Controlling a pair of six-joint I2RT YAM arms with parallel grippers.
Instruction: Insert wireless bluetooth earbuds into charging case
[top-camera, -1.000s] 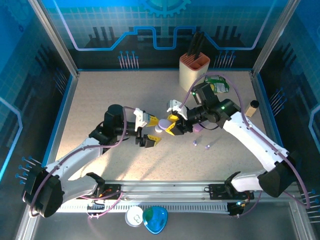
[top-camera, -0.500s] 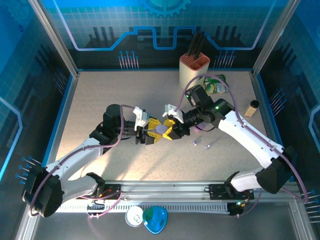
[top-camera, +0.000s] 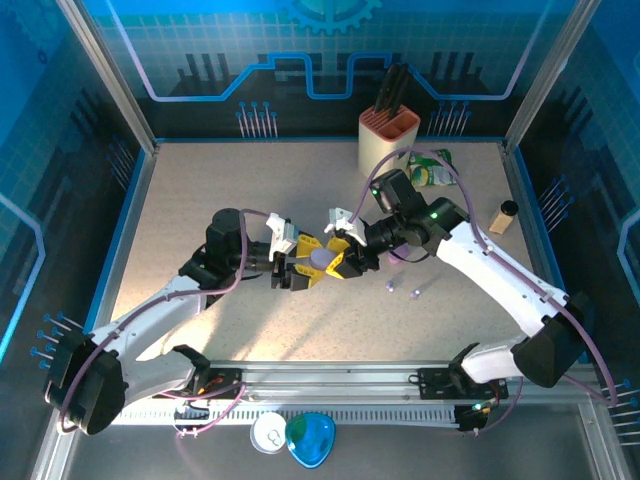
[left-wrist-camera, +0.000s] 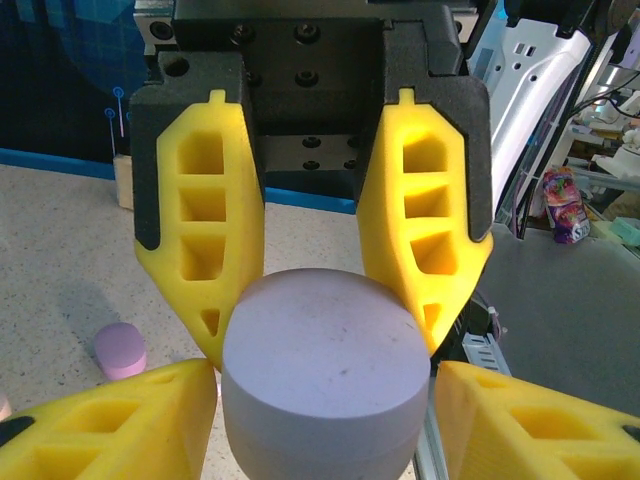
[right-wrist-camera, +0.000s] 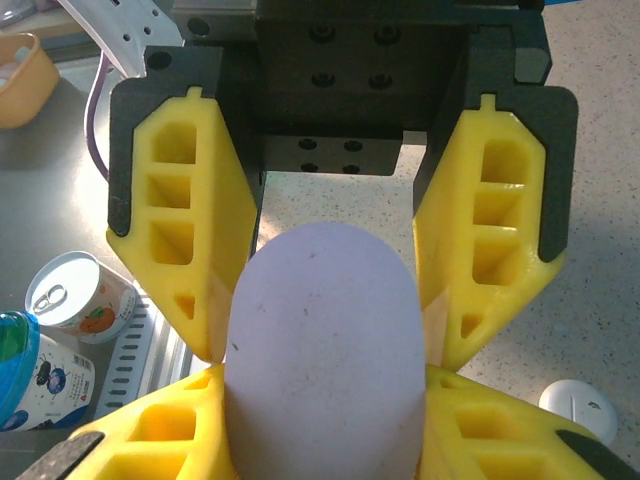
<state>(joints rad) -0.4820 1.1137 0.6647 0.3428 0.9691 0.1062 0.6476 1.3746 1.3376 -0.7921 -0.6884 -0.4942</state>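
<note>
Meeting over tabletop (top-camera: 200, 180) centre, left hand (top-camera: 308, 262) has fingers still open around, and right hand (top-camera: 338, 260) clamps fingers on, one lilac case (right-wrist-camera: 320, 370), held between them above surface. Case sides hidden by yellow fingers (left-wrist-camera: 205, 230); lid open or closed, cannot tell. Case long axis runs from hand to hand. Earbuds (top-camera: 388, 287): two tiny lilac bits counted, lying on tabletop right of hands, under right arm (top-camera: 480, 260); too small for telling direction. One pink round piece (left-wrist-camera: 120, 348) nearby.

Closed lilac charging case (top-camera: 320, 260) mid-table; two tiny earbuds (top-camera: 388, 287) lie to its right.
</note>
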